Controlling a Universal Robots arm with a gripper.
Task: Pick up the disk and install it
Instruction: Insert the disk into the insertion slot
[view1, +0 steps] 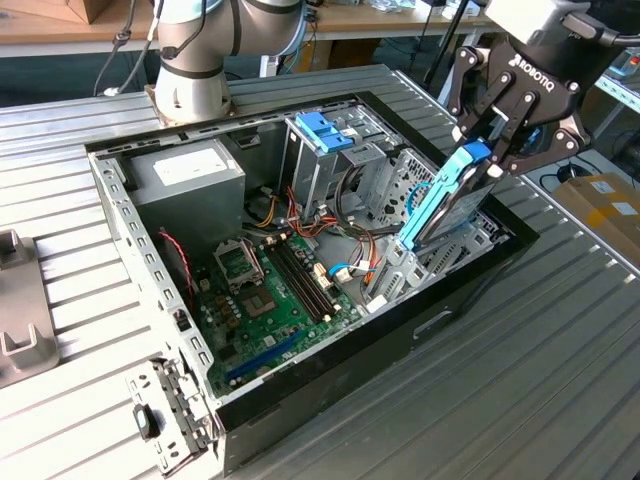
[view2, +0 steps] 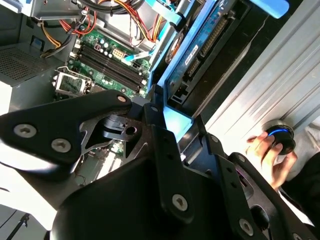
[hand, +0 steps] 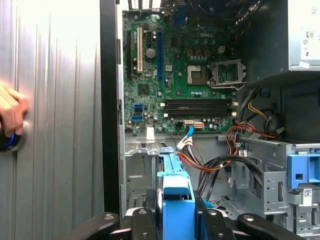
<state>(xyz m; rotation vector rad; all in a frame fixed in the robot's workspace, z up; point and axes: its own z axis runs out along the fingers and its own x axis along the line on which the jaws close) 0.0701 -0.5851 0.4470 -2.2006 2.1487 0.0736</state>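
Observation:
The disk (view1: 440, 200), grey metal framed by light-blue rails, hangs tilted over the open computer case (view1: 330, 375). Its lower end dips into the case near the wall on the exterior view's right, beside the silver drive cage (view1: 385, 175). My gripper (view1: 487, 150) is shut on the disk's upper end. In the second wrist view the disk (view2: 200, 45) runs away from the black fingers (view2: 160, 135), one on each side of its blue rail. The first wrist view has the blue rail end (hand: 176, 195) clamped in my gripper (hand: 176, 220), with the motherboard (hand: 180, 75) beyond.
A chunky blue latch (view1: 322, 130) tops the drive cage, and the grey power supply (view1: 190, 175) fills the far corner. Loose cables (view1: 345, 255) lie beside the motherboard (view1: 270, 300). A person's hand (view2: 267, 155) rests on a round puck (view2: 279, 137) on the ribbed metal table (view1: 520, 380).

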